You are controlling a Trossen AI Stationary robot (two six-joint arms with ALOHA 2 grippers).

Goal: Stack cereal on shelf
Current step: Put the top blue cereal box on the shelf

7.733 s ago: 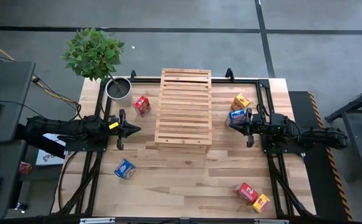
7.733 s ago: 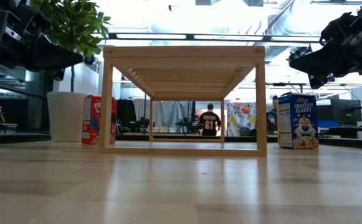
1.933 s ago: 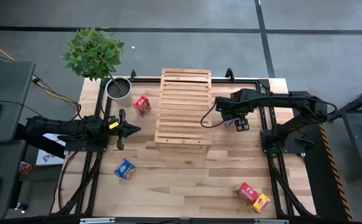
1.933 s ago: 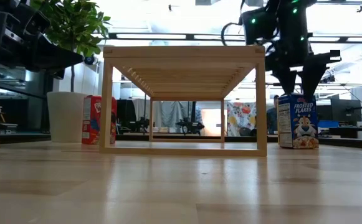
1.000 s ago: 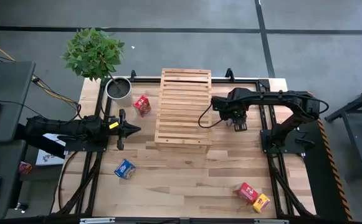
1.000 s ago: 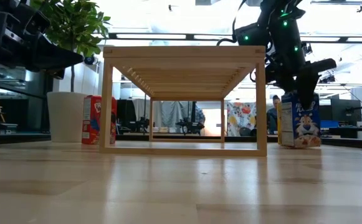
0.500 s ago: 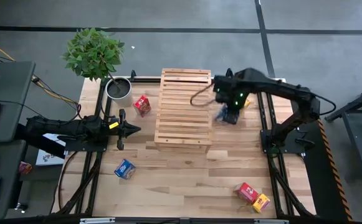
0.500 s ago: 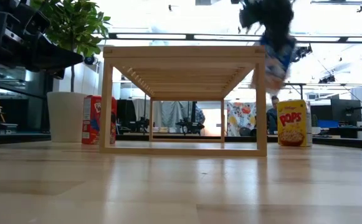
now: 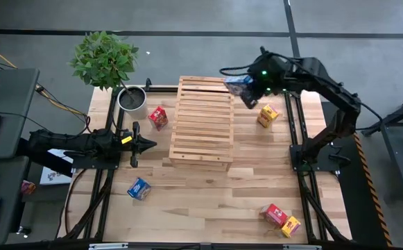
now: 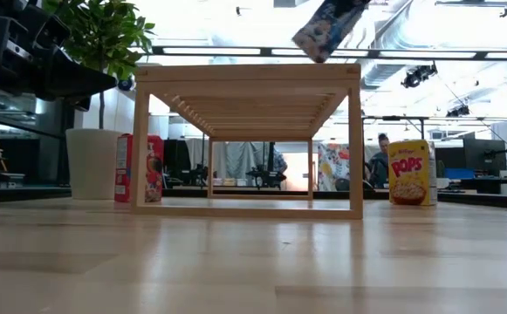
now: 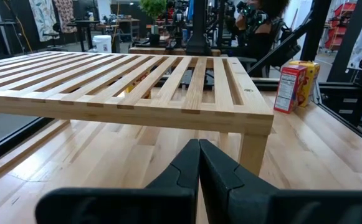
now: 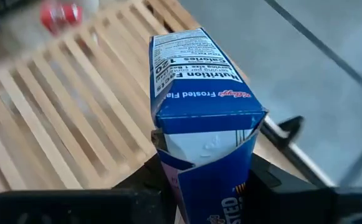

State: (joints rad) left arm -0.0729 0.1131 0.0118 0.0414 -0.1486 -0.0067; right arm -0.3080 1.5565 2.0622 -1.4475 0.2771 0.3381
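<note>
The right end effector (image 9: pixel 251 88) is clenched on a blue cereal box (image 9: pixel 241 87), holding it tilted in the air at the far right corner of the shelf (image 9: pixel 202 121). In the right wrist view the box (image 12: pixel 202 118) sits between the 2 dark fingers (image 12: pixel 265 177) with the wooden slats below it. In the low view the box (image 10: pixel 325 29) hangs tilted just above the shelf top (image 10: pixel 246 74), apart from it.

A yellow box (image 9: pixel 267 114) stands on the surface (image 9: pixel 208 201) just right of the shelf. A red box (image 9: pixel 158 117) stands left of the shelf, near a potted plant (image 9: pixel 111 66). Another blue box (image 9: pixel 139 188) lies at the near left, and a red box (image 9: pixel 275 214) and a yellow box (image 9: pixel 290 226) lie touching at the near right.

The left end effector (image 9: pixel 148 144) waits left of the shelf, its fingers (image 11: pixel 221 171) pressed together on nothing.
</note>
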